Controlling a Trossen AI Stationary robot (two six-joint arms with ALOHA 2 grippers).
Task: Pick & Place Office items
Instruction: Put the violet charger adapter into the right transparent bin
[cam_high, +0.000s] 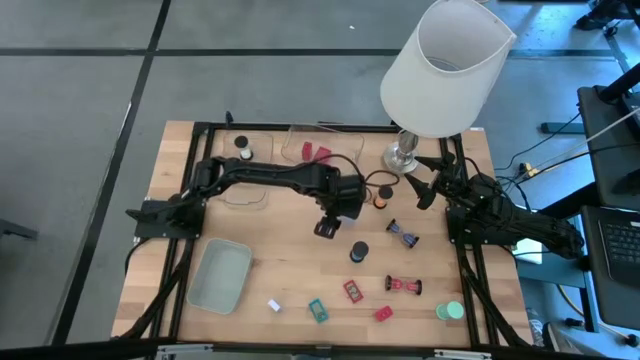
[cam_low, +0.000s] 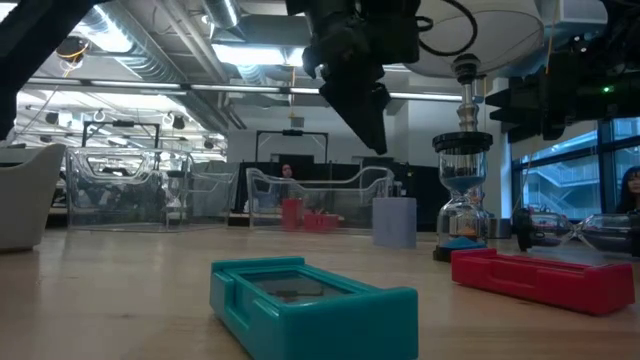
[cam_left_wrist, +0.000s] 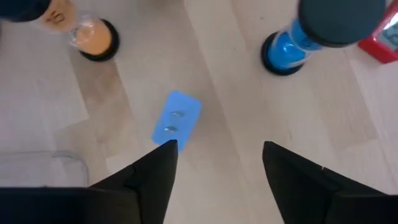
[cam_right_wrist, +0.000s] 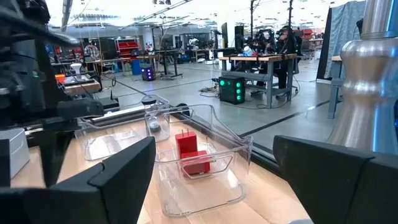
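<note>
Centre frame in the overhead view, the left claw (cam_high: 327, 227) hangs above the wooden counter (cam_high: 280, 260), fingers parted and nothing between them. Its wrist camera looks straight down past the two dark fingertips (cam_left_wrist: 163, 163) at a small blue block (cam_left_wrist: 177, 119) standing upright on the wood, just ahead of one tip and apart from it. An orange sand timer (cam_left_wrist: 93, 37) stands at the upper left of that picture, a blue one (cam_left_wrist: 292, 46) at the upper right.

Right of centre overhead, the right claw (cam_high: 428, 180) waits beside the base of the big white lamp (cam_high: 440, 70), spread wide and carrying nothing.

Across the lower part of the overhead frame the office items lie scattered: a teal block (cam_high: 318, 311), a red block (cam_high: 353, 291), a small red piece (cam_high: 383, 314), a small white piece (cam_high: 273, 305), an upright blue sand timer. A pale green tray (cam_high: 220, 276) sits at lower left. Up top, a clear tray (cam_high: 305, 145) holds red pieces (cam_high: 314, 152).
</note>
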